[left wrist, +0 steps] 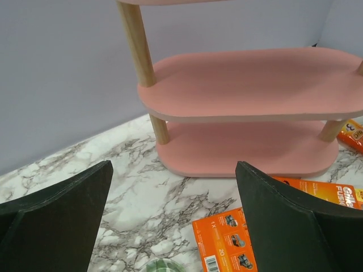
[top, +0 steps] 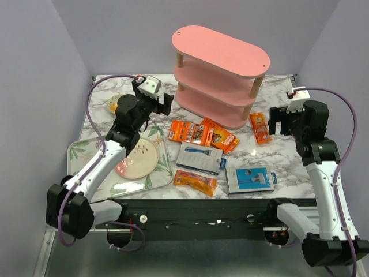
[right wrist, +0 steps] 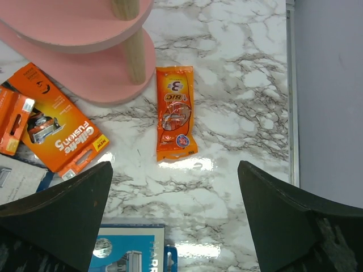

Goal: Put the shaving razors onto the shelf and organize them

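A: Status, quick?
B: Both pincers apart, nothing held. Left pincer (left wrist: 173, 170) facing shelf (left wrist: 255, 85) at its left end, by a post. Right pincer (right wrist: 174, 170) above BIC pack (right wrist: 176, 110), flat on counter (right wrist: 244, 102), just beside shelf's bottom board.
A: Rest of the razors?
B: All on counter, none seen on any tier. Fusion pack (right wrist: 59, 139) overlapping another orange packet (top: 186, 131) in front of shelf. Front packet (top: 195, 182) near counter's near edge. Grey card in between, blue card right of front packet.
A: Biggest risk w/ the BIC grab?
B: Thin, flat, glossy film on slick marble. Prob. skates off or crumples under closing fingertips instead of lifting. Also close to a shelf post, so a wide approach = knock on the board.
A: And the overlapped two?
B: Hard to pinch one w/o dragging its neighbour, maybe onto the cards.
A: Placement?
B: Tight gaps btw tiers. Catching a board edge w/ a tilted pack = drop, or shelf shoved. Looks light, could slide. Worse w/ the wider cards.
A: Arms?
B: Both aimed at same shelf, so clash poss. w/o taking turns. Left arm passing over pink plate (top: 137, 158) and floral tray (top: 78, 153). Careless swing = plate nudged.
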{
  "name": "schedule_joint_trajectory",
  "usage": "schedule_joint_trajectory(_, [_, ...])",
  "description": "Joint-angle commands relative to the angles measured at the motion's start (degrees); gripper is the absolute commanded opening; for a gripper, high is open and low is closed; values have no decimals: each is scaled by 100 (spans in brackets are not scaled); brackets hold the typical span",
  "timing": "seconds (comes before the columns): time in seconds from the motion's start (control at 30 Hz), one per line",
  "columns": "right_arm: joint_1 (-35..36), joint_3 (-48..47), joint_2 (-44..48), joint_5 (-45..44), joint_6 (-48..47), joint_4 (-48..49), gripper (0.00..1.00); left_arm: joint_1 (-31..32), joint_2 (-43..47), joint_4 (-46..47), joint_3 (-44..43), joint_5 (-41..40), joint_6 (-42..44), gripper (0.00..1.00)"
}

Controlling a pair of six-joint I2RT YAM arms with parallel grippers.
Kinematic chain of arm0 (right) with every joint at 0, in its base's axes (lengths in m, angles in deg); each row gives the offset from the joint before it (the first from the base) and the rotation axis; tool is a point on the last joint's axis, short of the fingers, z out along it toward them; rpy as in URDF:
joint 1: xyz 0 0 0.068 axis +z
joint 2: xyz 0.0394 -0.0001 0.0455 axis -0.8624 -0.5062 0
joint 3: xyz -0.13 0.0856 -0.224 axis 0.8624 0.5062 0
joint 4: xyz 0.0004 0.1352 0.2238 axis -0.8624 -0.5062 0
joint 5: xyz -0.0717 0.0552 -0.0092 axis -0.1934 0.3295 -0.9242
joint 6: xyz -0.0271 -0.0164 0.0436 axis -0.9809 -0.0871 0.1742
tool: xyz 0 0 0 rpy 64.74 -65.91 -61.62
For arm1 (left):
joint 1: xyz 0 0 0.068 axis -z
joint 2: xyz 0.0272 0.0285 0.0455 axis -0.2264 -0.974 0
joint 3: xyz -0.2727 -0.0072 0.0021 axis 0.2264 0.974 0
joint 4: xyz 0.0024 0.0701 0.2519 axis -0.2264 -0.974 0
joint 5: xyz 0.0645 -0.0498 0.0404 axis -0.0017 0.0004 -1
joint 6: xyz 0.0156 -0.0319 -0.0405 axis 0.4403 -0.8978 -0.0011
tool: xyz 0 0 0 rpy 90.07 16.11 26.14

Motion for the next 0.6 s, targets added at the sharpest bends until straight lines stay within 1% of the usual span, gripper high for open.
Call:
schedule_joint_trajectory(0.0, [14,-143,-31,142,-64,36,100,-13,-309,-143,-430,-326,-112,99])
schedule_joint_trajectory(0.07, [6,-161,-14,554,-398,107,100,-13,-511,-362,-624,-406,-104,99])
schedule_joint_trajectory(0.1, [6,-153,4,644,-426,307,100,-13,-599,-468,-878,-372,-69,99])
schedule_joint_trajectory(0.17, [6,-109,-13,794,-233,563,100,-13,-897,-880,-1160,-371,37,99])
schedule_joint_trajectory(0.2, [6,-126,-48,1012,-154,694,100,-13,-1003,-1004,-1431,-424,11,99])
schedule_joint_trajectory(0.27, [14,-258,-206,1303,171,774,100,-31,-1231,-1180,-1626,-530,-129,99])
schedule_joint_trajectory(0.3, [14,-310,-372,1313,302,836,100,-92,-1294,-1155,-1688,-530,-173,99])
schedule_joint_trajectory(0.37, [6,-355,-514,1261,670,950,100,-145,-1390,-787,-1628,-503,-191,99])
schedule_joint_trajectory(0.43, [6,-303,-654,1146,883,1240,100,-259,-1487,-296,-1504,-495,-367,98])
schedule_joint_trajectory(0.47, [6,-206,-690,1137,919,1371,100,-294,-1644,-215,-1522,-416,-367,98])
schedule_joint_trajectory(0.53, [6,-197,-830,1557,841,1688,100,-434,-1882,-152,-1793,-302,-402,97])
schedule_joint_trajectory(0.57, [14,-205,-892,1750,822,1741,99,-487,-2170,-161,-1942,-32,-411,95])
